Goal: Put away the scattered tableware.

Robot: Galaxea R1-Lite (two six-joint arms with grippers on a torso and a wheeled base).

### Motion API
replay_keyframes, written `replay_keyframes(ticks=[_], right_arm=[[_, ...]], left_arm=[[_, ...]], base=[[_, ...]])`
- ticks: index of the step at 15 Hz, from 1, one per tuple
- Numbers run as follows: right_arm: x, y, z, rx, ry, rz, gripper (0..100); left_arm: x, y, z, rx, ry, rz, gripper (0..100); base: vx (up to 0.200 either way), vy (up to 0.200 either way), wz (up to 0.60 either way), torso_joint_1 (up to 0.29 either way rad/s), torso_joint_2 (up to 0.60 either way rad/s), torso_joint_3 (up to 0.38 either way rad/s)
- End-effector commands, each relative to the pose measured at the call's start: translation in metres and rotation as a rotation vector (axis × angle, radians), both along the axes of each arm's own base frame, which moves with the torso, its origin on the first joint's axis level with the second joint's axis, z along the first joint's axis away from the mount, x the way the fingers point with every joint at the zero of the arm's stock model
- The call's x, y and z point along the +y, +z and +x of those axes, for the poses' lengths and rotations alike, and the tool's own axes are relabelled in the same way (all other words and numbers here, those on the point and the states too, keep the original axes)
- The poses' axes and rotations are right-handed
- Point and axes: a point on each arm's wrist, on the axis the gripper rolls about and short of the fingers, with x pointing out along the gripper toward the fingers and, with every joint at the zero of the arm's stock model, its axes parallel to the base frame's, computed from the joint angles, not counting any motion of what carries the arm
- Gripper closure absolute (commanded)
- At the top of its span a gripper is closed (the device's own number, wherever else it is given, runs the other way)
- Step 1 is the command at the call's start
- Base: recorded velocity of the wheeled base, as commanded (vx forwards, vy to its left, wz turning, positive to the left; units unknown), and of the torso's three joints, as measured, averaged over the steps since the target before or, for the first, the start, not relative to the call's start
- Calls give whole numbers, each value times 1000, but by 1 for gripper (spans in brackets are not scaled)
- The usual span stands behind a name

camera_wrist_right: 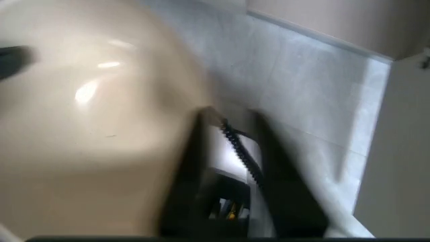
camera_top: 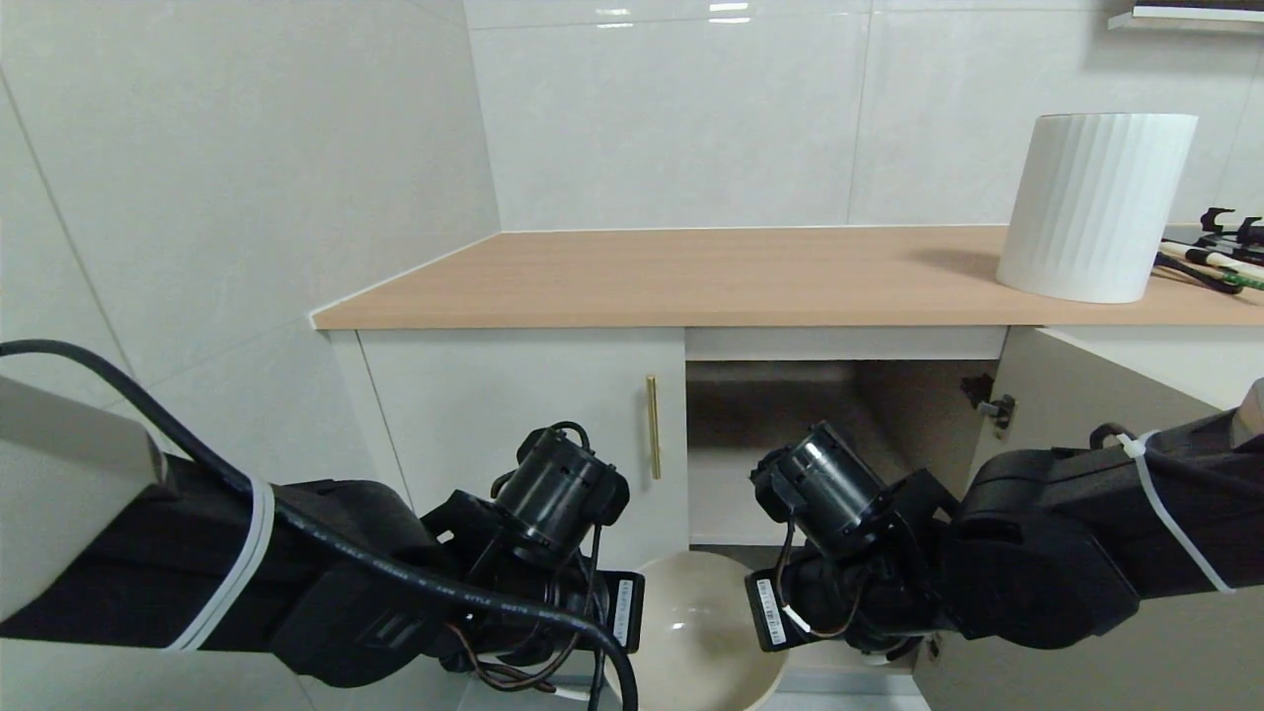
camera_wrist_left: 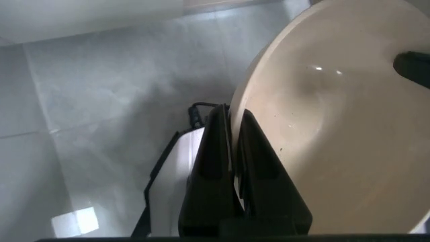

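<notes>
Cream bowl point(camera_top: 691, 632) hangs low, just in front of the open cupboard point(camera_top: 780, 444), between both arms. Left pincer point(camera_wrist_left: 230, 121) is closed tight on the bowl's rim. Right pincer point(camera_wrist_right: 232, 117) has its fingers apart, right by the bowl's other side; I cannot tell if it touches. Above the cupboard, a white ribbed tub point(camera_top: 1096, 207) stands on the wooden surface point(camera_top: 691, 276).

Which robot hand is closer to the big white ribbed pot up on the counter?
Right. The right gripper sits low, below and left of the white ribbed container; the left gripper is farther left, across the bowl.
</notes>
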Motion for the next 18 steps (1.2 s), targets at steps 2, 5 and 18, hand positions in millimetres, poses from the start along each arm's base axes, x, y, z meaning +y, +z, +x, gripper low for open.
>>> replay_keyframes(ticks=[2,5,18], right_arm=[[-1,-2,-1,5,-3,-17,100],[0,-4,-1,8,-3,-20,100],[2,-12,2,21,-6,-37,100]], left_arm=[[1,-2,0,7,5,12,100],[1,-2,0,8,6,11,100],[1,1,0,7,27,-8,0]], base=[[0,0,0,0,0,0],[0,0,0,0,0,0],[0,0,0,0,0,0]])
